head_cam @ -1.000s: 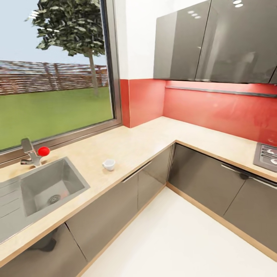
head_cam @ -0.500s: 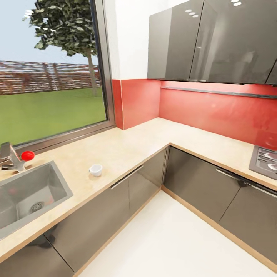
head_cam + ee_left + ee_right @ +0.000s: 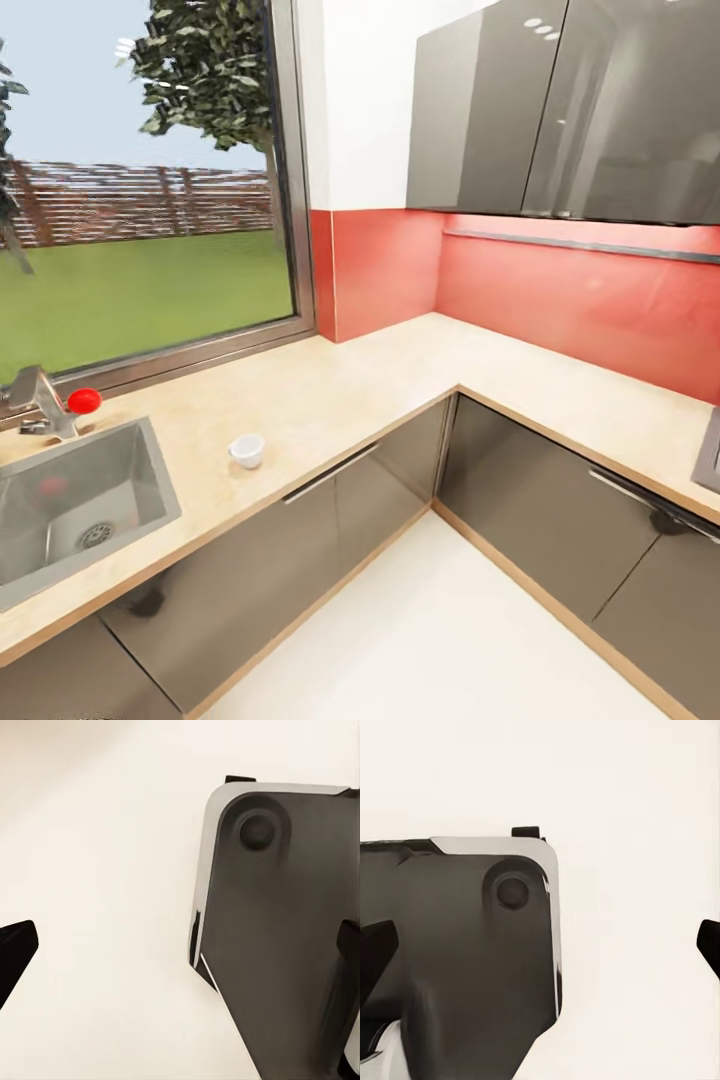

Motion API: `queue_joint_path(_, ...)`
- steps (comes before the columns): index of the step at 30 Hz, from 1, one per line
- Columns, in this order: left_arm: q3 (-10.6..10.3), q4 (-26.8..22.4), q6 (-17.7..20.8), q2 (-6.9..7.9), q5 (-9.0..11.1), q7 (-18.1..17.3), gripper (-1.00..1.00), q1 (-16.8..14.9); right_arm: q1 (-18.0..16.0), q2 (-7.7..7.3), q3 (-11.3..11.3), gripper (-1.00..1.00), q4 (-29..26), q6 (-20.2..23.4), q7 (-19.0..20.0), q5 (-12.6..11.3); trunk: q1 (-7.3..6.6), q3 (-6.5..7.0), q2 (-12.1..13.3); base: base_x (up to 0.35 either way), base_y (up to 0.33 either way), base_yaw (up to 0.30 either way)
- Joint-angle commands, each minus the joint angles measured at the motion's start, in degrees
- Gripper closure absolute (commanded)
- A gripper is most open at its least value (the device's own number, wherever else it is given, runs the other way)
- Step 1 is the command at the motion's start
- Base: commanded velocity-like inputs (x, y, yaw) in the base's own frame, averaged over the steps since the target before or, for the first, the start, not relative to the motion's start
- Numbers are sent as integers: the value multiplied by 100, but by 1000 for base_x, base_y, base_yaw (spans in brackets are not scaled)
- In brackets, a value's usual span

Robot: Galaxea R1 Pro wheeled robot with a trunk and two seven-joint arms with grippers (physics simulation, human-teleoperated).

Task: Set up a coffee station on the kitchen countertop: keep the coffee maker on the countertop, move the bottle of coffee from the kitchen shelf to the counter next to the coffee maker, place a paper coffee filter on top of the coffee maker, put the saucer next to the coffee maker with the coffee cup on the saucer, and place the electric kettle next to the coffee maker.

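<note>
The coffee cup (image 3: 247, 450), small and white, stands alone on the light wood-grain kitchen countertop (image 3: 400, 375), just right of the sink and near the front edge. The left wrist view looks down at pale floor and the robot's dark base plate; my left gripper (image 3: 180, 949) is open, its black fingertips (image 3: 15, 949) far apart with nothing between them. My right gripper (image 3: 540, 945) is open too, with only the tips of its fingers (image 3: 375, 949) showing over floor and base.
A steel sink (image 3: 75, 500) with a faucet and red knob (image 3: 83, 400) is set in the counter at left under a big window. The counter turns a corner along the red backsplash. A stove edge (image 3: 708, 455) shows far right. Pale floor lies ahead.
The whole head view has shifted as the camera moved: the stove has slid almost out at the right. The cup stays at the same spot on the counter.
</note>
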Motion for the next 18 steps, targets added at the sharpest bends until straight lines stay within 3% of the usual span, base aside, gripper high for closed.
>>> queue_joint_path(1, 43, 7, -25, -1, -58, 4, -100, -7, -4, -2, 44, -100, 5, -20, 23, -60, 5, -8, -11, 162, -235, 258)
queue_joint_path(12, 51, 7, -25, 4, -57, 10, -100, -7, -4, -4, 44, -100, 5, -20, 23, -60, 5, 39, -11, 161, -227, 257)
queue_joint_path(18, 52, 7, -25, 4, -57, 13, -100, -7, -4, -2, 44, -100, 5, -22, 23, -60, 5, 67, -11, 133, -135, 254)
